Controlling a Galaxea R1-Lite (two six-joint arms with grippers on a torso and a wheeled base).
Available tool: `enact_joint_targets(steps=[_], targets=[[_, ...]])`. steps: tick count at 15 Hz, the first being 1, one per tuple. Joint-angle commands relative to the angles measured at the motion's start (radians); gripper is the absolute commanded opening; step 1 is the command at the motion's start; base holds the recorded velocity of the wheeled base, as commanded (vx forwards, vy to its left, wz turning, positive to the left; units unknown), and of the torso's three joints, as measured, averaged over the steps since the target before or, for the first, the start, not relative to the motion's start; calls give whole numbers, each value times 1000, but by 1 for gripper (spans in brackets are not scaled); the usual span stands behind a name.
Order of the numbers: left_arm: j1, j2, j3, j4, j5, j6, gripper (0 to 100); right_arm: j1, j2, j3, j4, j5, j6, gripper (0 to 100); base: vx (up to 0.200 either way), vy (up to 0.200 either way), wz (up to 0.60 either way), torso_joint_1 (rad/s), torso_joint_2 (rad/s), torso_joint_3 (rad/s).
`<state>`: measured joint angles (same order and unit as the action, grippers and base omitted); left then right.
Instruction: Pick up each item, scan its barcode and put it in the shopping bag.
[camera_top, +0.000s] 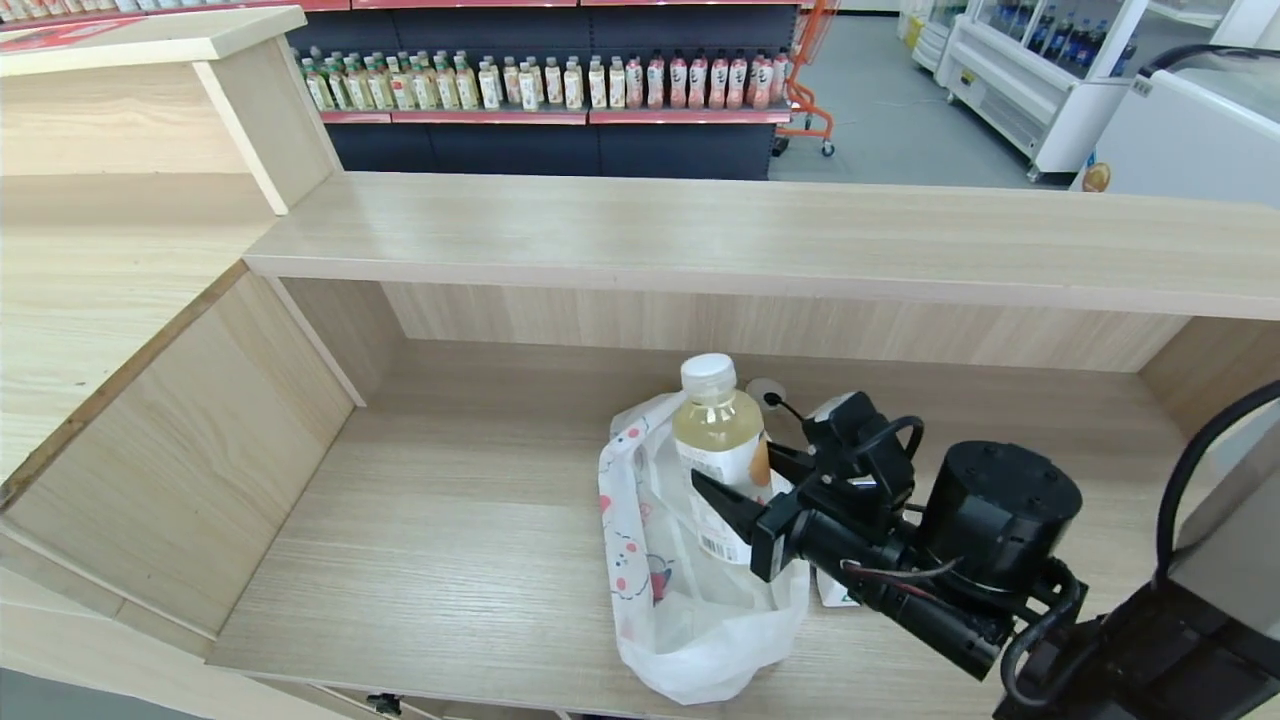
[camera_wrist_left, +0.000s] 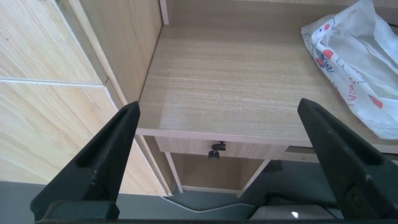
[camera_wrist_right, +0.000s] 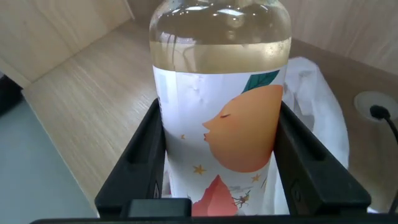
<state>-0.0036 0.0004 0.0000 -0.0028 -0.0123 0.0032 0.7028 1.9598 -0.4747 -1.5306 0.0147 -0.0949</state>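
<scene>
**Here, a bottle goes in the bag**

The wooden bench (camera_top: 450, 540) holds a white bag (camera_top: 690, 620) with red pictures, near its front edge. A bottle (camera_top: 718, 430) of pale drink stands upright, its lower part down in the bag's mouth. The right tool (camera_top: 750, 478) grips the bottle by its label. The left tool (camera_wrist_left: 219, 109) hangs wide open over the bench's front edge, holding nothing.

Bright, even light from overhead falls on the pale desk (camera_top: 450, 540), and its upper ledge (camera_top: 760, 235) carries a broad whitish sheen. Shadows are soft, deepest beneath that ledge. Straight edges bow toward the head view's borders. Small glints sit near the top of the bottle (camera_wrist_right: 221, 124).
</scene>
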Motion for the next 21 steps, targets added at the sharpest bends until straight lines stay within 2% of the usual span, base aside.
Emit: enact_joint_targets(steps=[1,10,21], targets=[[1,0,0,0,0,0,100,0,64,76,-40,-12,11,0,0,0,0,0,0,0],[1,0,0,0,0,0,100,6,102,107,-40,-24,76,0,0,0,0,0,0,0],[-1,0,0,0,0,0,100,-45,180,76,-40,-21,86,0,0,0,0,0,0,0]])
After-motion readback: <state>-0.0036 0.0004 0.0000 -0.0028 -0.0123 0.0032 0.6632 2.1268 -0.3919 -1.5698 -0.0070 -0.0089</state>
